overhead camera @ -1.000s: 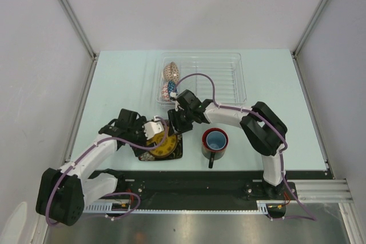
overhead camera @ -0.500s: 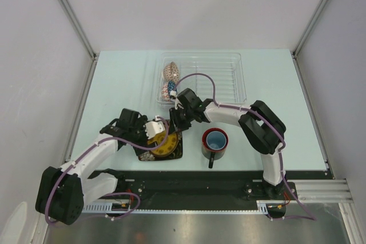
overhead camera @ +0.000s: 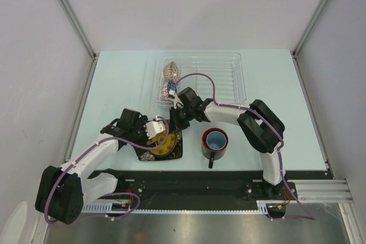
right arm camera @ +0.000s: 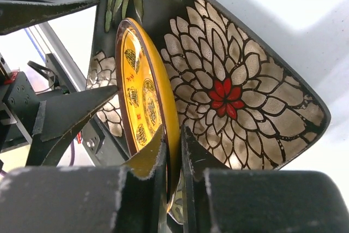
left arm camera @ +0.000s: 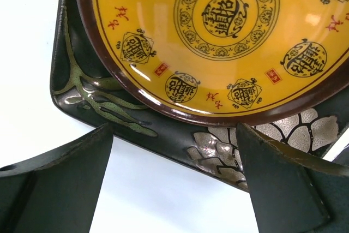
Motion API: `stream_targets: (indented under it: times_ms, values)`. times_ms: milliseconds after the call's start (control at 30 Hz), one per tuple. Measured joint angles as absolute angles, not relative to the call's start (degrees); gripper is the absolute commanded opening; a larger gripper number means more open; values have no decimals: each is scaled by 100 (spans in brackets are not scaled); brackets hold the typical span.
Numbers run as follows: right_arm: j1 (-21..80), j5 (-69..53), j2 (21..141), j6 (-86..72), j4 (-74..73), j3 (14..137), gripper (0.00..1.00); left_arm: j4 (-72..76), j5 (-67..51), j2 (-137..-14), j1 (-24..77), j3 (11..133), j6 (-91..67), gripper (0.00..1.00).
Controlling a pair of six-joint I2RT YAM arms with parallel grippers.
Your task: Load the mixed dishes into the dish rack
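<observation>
A yellow round dish (right arm camera: 144, 96) stands tilted up on edge over the dark square plate (right arm camera: 229, 91), which has a flower pattern. My right gripper (right arm camera: 173, 140) is shut on the yellow dish's rim, one finger on each face. In the top view the right gripper (overhead camera: 177, 125) is at the square plate's (overhead camera: 174, 154) far corner. My left gripper (left arm camera: 174, 184) is open, its fingers (left arm camera: 283, 184) at the square plate's (left arm camera: 163, 135) left edge beside the yellow dish (left arm camera: 229, 25). The red mug (overhead camera: 215, 141) stands to the right. A blue-patterned bowl (overhead camera: 168, 90) sits in the clear dish rack (overhead camera: 226, 75).
A second, brown-patterned bowl (overhead camera: 171, 72) stands on edge in the rack's left end. The black rail (overhead camera: 200, 181) with the arm bases runs along the near edge. Grey walls close the table at the left, back and right.
My right gripper's jaws have closed onto the yellow dish's rim. The left arm has stayed where it was, open.
</observation>
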State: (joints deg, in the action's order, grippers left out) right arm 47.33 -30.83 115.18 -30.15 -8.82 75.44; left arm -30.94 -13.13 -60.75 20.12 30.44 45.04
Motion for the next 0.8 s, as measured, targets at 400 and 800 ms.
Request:
stream_targets:
  times_ms: [400, 800]
  values:
    - [4134, -3068, 10525, -1903, -2137, 7511, 0, -3323, -1079, -6108, 926, 5078, 3496, 100]
    - [3959, -864, 7756, 1372, -1883, 8001, 0, -3822, -1962, -6670, -255, 6696, 2506, 100]
